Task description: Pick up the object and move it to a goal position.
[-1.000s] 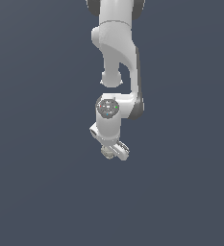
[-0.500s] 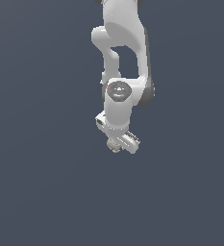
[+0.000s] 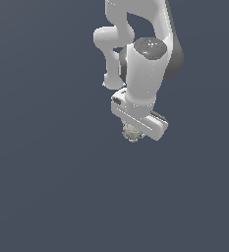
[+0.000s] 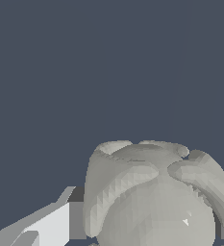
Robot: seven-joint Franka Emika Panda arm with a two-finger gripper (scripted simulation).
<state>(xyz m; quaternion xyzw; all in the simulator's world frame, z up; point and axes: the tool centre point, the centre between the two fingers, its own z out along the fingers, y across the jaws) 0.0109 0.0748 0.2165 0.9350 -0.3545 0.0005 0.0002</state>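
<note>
Sitting directly beneath the white arm's hand, the lumpy grey-beige ball (image 3: pixel 131 132) is half hidden in the exterior view and fills the wrist view between the fingers (image 4: pixel 46 226). The gripper (image 3: pixel 135 132) is closed on it and carries it. Keeping the grip closed is advised, while moving on to the goal.

A plain, dark blue-grey surface (image 3: pixel 52 187) fills the whole scene. The small lumpy grey-beige ball (image 3: pixel 131 132) is carried above it.
</note>
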